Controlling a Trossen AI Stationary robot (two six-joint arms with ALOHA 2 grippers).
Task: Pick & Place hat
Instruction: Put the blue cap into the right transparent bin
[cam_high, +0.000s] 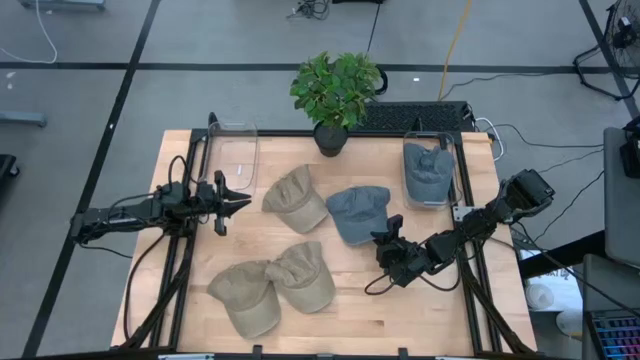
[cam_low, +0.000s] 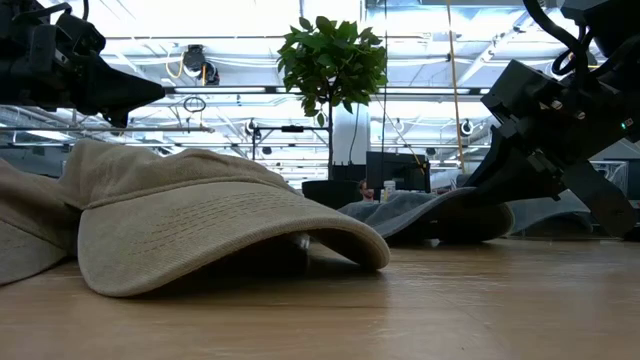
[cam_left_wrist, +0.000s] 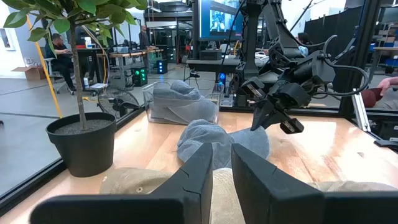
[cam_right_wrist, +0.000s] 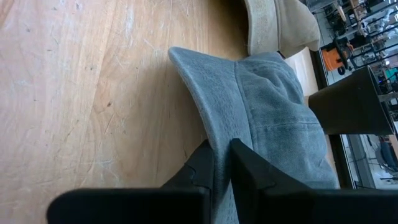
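A blue-grey cap (cam_high: 358, 212) lies on the wooden table right of centre, also visible in the low view (cam_low: 430, 212). My right gripper (cam_high: 385, 242) is low at its near edge and shut on its brim, as the right wrist view (cam_right_wrist: 222, 158) shows. My left gripper (cam_high: 245, 200) hovers slightly open over the table's left half and touches nothing. It points at a tan cap (cam_high: 296, 198), which shows just past its tips in the left wrist view (cam_left_wrist: 222, 152). Two more tan caps (cam_high: 272, 285) lie near the front edge. My right gripper pinches the blue-grey cap's brim (cam_right_wrist: 211, 118) between its two fingers (cam_right_wrist: 200, 163). The brim's cloth runs back into the gap between them. The fingers come low from the table's near right side. The cap rests on the table, crown up.
A clear bin (cam_high: 430, 172) at the far right holds another blue-grey cap. A clear bin (cam_high: 235, 150) with nothing visible in it stands at the far left. A potted plant (cam_high: 333, 95) stands at the middle of the far edge. Bare wood lies between the caps.
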